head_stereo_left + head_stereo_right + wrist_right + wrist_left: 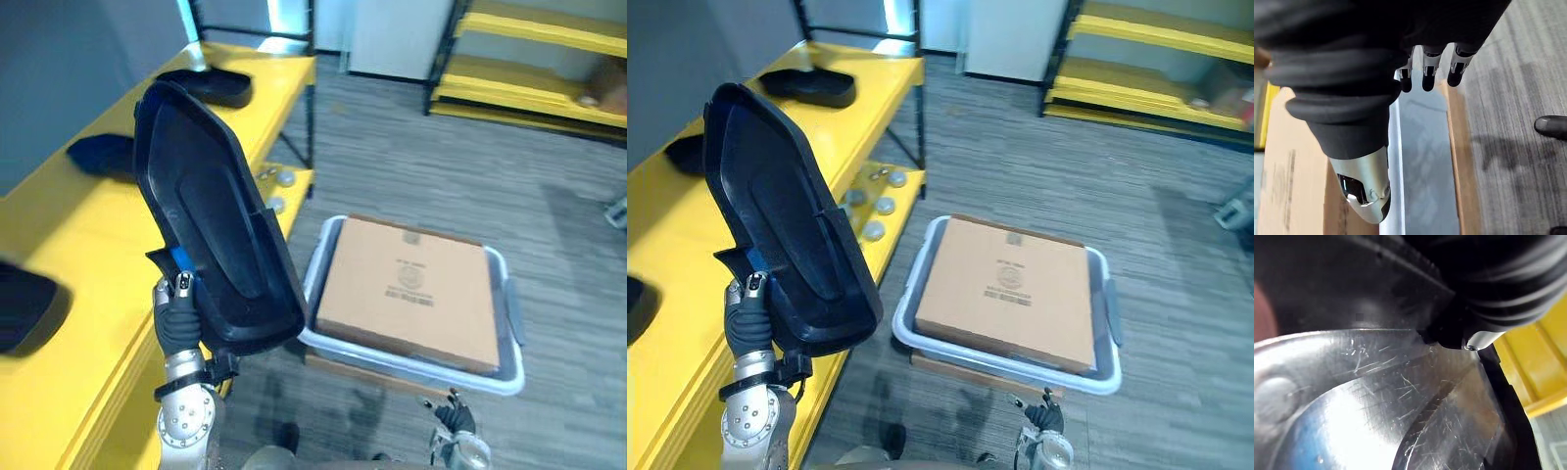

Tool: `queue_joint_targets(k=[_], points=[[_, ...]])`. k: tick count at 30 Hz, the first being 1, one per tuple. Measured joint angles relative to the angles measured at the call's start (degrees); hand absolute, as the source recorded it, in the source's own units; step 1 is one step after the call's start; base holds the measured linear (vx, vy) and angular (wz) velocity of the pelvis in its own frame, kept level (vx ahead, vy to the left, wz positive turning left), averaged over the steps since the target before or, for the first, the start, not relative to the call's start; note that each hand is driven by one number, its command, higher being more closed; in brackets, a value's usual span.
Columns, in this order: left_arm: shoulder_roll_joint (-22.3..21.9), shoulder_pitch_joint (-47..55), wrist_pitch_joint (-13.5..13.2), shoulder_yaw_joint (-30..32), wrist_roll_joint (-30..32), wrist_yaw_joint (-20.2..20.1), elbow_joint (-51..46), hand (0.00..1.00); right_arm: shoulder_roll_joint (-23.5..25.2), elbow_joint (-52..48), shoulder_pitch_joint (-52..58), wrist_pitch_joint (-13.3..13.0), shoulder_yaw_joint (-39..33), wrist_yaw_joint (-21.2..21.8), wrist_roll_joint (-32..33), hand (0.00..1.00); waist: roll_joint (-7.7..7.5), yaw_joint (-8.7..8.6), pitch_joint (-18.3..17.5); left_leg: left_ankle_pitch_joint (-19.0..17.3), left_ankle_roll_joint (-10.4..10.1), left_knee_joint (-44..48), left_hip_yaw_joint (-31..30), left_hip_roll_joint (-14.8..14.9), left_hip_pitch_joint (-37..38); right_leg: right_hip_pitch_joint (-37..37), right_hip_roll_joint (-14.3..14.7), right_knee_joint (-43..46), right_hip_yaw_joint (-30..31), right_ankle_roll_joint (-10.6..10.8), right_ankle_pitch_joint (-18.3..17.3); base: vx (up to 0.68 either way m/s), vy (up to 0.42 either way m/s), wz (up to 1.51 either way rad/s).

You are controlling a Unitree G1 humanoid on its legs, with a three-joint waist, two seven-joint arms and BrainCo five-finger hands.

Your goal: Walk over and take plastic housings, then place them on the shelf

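My left hand (177,315) is shut on the lower edge of a large black plastic housing (211,220) and holds it upright beside the yellow shelf (83,235). In the left wrist view the housing's glossy inner face (1376,401) lies right against the hand's dark cover (1498,274). Three more black housings lie on the shelf top: one far back (211,86), one in the middle (103,155), one near (29,308). My right hand (1048,415) hangs low at the bottom, its fingers (1425,73) relaxed and empty.
On the floor to the right stands a pale tote (411,372) with a closed cardboard box (407,289) in it, close to the shelf's corner. Small round parts (279,178) sit on the shelf's lower level. Yellow racks (529,64) stand at the far right.
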Motion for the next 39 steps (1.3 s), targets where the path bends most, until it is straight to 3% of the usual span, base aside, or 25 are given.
queue_joint_targets(k=[2, 4, 7, 11, 12, 13, 14, 15, 17, 19, 21, 23, 24, 25, 26, 28, 30, 33, 39], points=[[-0.4, 0.1, -0.2, -1.8, -0.3, -0.1, -0.1, 1.0, -0.4, -0.3, -0.4, -0.2, 2.2, 0.0, -0.5, 0.0, 0.16, 0.02, 1.0, -0.2, 1.9, 1.7, 16.6, 5.1, -1.7, 3.4, -1.4, 1.4, -7.5, 1.1, -1.1, -0.02, 0.023, 1.59], [-0.4, 0.3, -0.7, -3.2, -0.3, -0.2, -0.1, 1.0, -0.6, -0.3, 0.2, 0.2, 2.8, -1.1, -0.9, 0.0, 0.83, -0.04, 0.9, 0.6, 2.7, 4.4, 28.0, 8.5, -3.2, 5.5, -2.5, 2.0, -11.4, 1.9, -1.5, 0.06, 0.092, 1.11], [-0.2, -0.5, -1.0, -3.9, -0.3, -1.1, 0.2, 1.0, -1.2, -0.5, 0.2, 0.3, 3.1, -2.3, -1.2, 0.0, 0.03, -0.52, 0.9, -1.1, 4.4, 7.3, 42.7, 10.6, -4.4, 6.5, -4.5, 1.6, -15.6, 4.1, -0.1, 0.1, 0.138, 0.64], [-0.1, -3.6, -0.9, -6.4, -0.7, -2.7, 1.1, 1.0, -1.2, -0.2, 2.0, 1.2, 1.6, -3.6, -2.7, 0.0, -1.43, -0.12, 0.5, -4.4, 6.4, 10.8, 40.3, 6.4, -5.2, 10.1, -8.0, 3.9, -20.3, 3.7, 1.0, 0.17, 0.204, 0.72], [-0.1, -4.4, -0.9, -7.3, -0.8, -2.6, 1.6, 1.0, -1.3, -0.2, 2.5, 1.6, 0.7, -3.8, -2.9, 0.0, -1.37, -0.11, 0.4, -5.0, 7.1, 10.6, 39.0, 4.8, -4.1, 10.7, -10.7, 8.4, -20.3, 2.2, 1.3, 0.19, 0.227, 0.78], [-0.1, -4.7, -0.9, -8.1, -0.8, -2.6, 1.7, 1.0, -1.4, -0.3, 3.0, 2.5, 0.3, -4.0, -3.1, 0.0, -0.98, -0.29, 0.4, -5.9, 7.6, 10.2, 36.5, 3.4, -2.1, 9.9, -14.5, 17.3, -17.0, -5.1, 2.6, 0.24, 0.262, 0.77], [0.1, -4.7, -0.9, -8.3, -0.8, -2.6, 1.7, 1.0, -1.2, -0.3, 3.3, 2.8, 0.3, -4.0, -3.1, 0.0, -0.66, -0.44, 0.4, -6.5, 7.7, 10.2, 35.1, 3.2, -1.2, 8.7, -15.6, 21.4, -13.7, -8.0, 4.1, 0.2, 0.182, 0.75], [1.2, -5.6, -0.9, -8.8, -0.8, -2.3, 1.7, 1.0, -0.8, -0.5, 3.4, 2.8, 1.1, -3.5, -3.2, 0.0, -0.07, -0.56, 0.5, -7.6, 7.4, 10.3, 32.7, 3.5, 0.1, 3.9, -14.6, 29.9, -2.5, -8.6, 1.9, 0.18, 0.137, 0.72], [2.5, -8.3, -0.9, -9.1, -0.7, -2.2, 2.6, 1.0, 0.9, -0.6, 2.1, 2.7, 3.5, -2.1, -3.2, 0.0, 0.11, -1.44, 0.4, -7.4, 6.5, 8.1, 28.4, 3.2, 2.5, -3.9, -8.2, 36.5, 11.7, -5.5, -4.3, 0.17, 0.109, 0.99], [3.2, -9.6, -0.9, -9.8, -0.7, -2.0, 3.5, 1.0, 1.1, -2.1, 0.4, 2.2, 5.4, -2.1, -3.2, 0.0, 0.22, -1.87, 0.2, -6.2, 6.1, 6.1, 24.7, 1.7, 4.7, -8.8, -4.5, 34.0, 17.2, -4.2, -8.4, 0.2, 0.057, 1.1], [3.2, -9.5, -0.9, -10.0, -0.6, -2.0, 3.6, 1.0, 1.0, -4.8, 0.4, 1.7, 5.3, -2.2, -3.2, 0.0, 0.52, -2.12, -0.3, -6.2, 6.1, 6.6, 22.1, 1.1, 5.1, -11.3, -1.2, 29.9, 22.2, -3.5, -10.0, 0.16, -0.021, 1.14], [3.3, -9.3, -1.0, -9.9, -0.7, -1.0, 3.8, 1.0, 0.8, -5.6, 0.3, 1.0, 5.1, -2.2, -3.2, 0.0, 0.78, -3.09, -0.7, -6.3, 5.7, 7.6, 16.4, -0.1, 5.4, -13.9, 3.7, 24.2, 32.2, -2.3, -10.4, 0.15, -0.096, 1.47], [3.3, -9.0, -1.0, -9.8, -0.7, -0.9, 3.9, 1.0, 0.8, -5.6, 0.3, 0.9, 5.1, -2.3, -3.2, 0.0, 0.54, -3.12, -0.8, -6.4, 5.5, 8.1, 15.7, -0.4, 5.5, -13.8, 4.0, 22.3, 33.7, -2.5, -10.0, 0.18, -0.201, 1.3], [3.3, -8.2, -1.1, -9.6, -0.6, -0.9, 4.0, 1.0, 1.0, -5.6, 0.4, 0.9, 5.2, -2.3, -3.1, 0.0, -0.52, -2.74, -1.4, -7.1, 4.3, 9.3, 15.0, -1.3, 5.2, -13.2, 3.5, 17.2, 34.7, -3.4, -5.8, 0.15, -0.213, 1.02], [3.2, -7.9, -1.2, -9.5, -0.6, -0.9, 4.7, 1.0, 0.9, -5.4, 0.4, 0.9, 5.2, -2.3, -3.1, 0.0, -1.15, -2.43, -1.6, -8.1, 2.8, 11.3, 14.9, -1.8, 4.2, -11.4, 2.7, 14.0, 33.6, -1.8, -5.4, 0.14, -0.24, 0.9], [2.1, -6.7, -1.0, -9.5, -0.7, -1.2, 5.7, 1.0, 0.0, -5.9, 0.4, 1.0, 5.2, -2.3, -3.1, 0.0, 0.74, -1.72, -2.2, -9.0, 1.4, 12.6, 16.4, 1.2, 2.9, -9.7, 4.8, 11.0, 30.7, -2.8, -4.8, 0.05, -0.234, 0.52], [1.5, -4.9, -1.1, -9.4, -1.0, -1.2, 5.7, 1.0, 0.0, -6.9, 0.3, 0.9, 5.2, -2.3, -3.1, 0.0, 1.61, -1.12, -2.5, -9.0, 1.4, 11.9, 16.9, 3.1, 3.2, -8.7, 6.5, 9.4, 29.7, -3.5, -4.3, 0.02, -0.218, 0.14], [0.9, -3.9, -1.1, -8.4, -2.5, -1.5, 5.7, 1.0, 0.1, -7.1, 0.5, 0.7, 5.1, -2.3, -3.1, 0.0, 1.42, -0.64, -2.8, -8.7, 0.9, 10.6, 17.1, 4.6, 3.2, -7.4, 7.9, 7.4, 28.4, -4.5, -3.7, -0.02, -0.14, 0.09], [0.9, -3.9, -1.0, -6.9, -2.6, -2.3, 5.7, 1.0, 1.1, -7.0, 2.0, 0.7, 4.0, -2.3, -3.2, 0.0, 0.65, -0.21, -2.9, -6.4, -0.2, 8.4, 13.4, 3.2, 2.6, -6.3, 6.6, 6.9, 23.9, -4.6, -3.6, -0.02, -0.03, 0.39]])
